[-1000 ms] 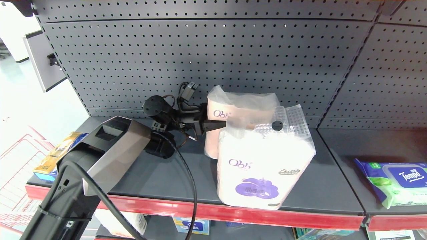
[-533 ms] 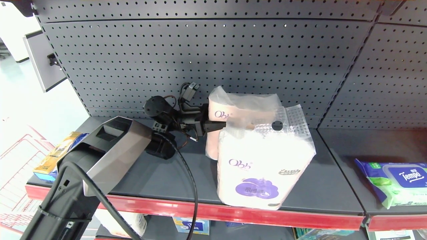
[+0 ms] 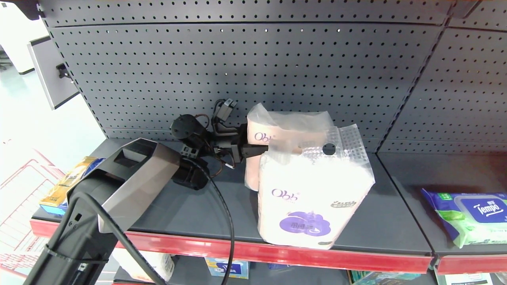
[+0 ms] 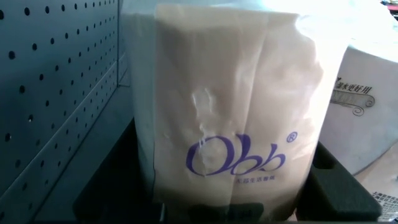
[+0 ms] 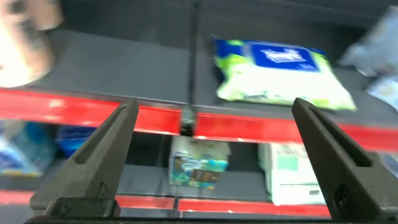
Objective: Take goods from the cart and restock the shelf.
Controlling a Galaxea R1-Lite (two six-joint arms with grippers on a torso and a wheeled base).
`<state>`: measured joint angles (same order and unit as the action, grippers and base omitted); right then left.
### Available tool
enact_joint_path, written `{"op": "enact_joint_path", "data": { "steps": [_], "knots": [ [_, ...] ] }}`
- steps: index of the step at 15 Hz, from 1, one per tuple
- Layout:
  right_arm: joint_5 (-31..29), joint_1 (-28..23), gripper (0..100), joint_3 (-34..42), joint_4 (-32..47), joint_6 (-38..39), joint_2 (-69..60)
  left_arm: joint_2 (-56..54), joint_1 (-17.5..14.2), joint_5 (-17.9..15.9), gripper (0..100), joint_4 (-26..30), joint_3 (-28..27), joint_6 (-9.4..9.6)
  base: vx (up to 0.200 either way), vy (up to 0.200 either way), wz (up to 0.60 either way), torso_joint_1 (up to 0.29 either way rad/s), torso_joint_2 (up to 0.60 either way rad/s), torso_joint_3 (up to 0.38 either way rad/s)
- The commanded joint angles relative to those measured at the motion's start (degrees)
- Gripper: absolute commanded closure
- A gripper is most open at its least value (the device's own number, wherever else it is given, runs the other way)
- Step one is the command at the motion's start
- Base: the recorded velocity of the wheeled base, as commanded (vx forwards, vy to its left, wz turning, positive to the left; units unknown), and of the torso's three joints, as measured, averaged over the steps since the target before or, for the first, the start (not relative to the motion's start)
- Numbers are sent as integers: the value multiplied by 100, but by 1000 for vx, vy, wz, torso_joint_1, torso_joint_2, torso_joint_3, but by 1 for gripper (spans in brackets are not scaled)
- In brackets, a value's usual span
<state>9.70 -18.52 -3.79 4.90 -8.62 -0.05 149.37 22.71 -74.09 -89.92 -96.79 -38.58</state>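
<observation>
A beige tissue pack (image 3: 285, 130) stands upright at the back of the dark shelf (image 3: 198, 206), close to the pegboard. My left gripper (image 3: 253, 144) is shut on its left side; in the left wrist view the tissue pack (image 4: 230, 112) sits between the two dark fingers (image 4: 339, 186). A larger white tissue pack (image 3: 313, 190) stands just in front of it, touching it, and its side (image 4: 367, 93) appears beside the held pack. My right gripper (image 5: 214, 106) is open with nothing between its fingers, facing the shelf's red front edge (image 5: 249, 124).
A green wet-wipes pack (image 3: 471, 217) lies on the right shelf section, seen too as the wipes pack (image 5: 283, 71). A yellow and blue box (image 3: 67, 184) lies at the shelf's left end. The red wire cart (image 3: 20, 198) is at far left. More goods sit on the lower shelf (image 5: 199, 165).
The left gripper and the beige pack have shifted very slightly to the right. The white pack has stayed put.
</observation>
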Motion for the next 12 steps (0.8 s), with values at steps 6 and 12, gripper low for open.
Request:
{"op": "enact_joint_path", "data": {
  "steps": [6, 12],
  "knots": [
    [286, 243, 0, 72, -244, 335, 444, -5, -30, 0, 100, -8, 11, 0, 0, 0, 0, 0, 0, 0],
    [1350, 1087, 0, 177, -332, 273, 857, 4, -65, -9, 100, -8, 20, 0, 0, 0, 0, 0, 0, 0]
  ]
}}
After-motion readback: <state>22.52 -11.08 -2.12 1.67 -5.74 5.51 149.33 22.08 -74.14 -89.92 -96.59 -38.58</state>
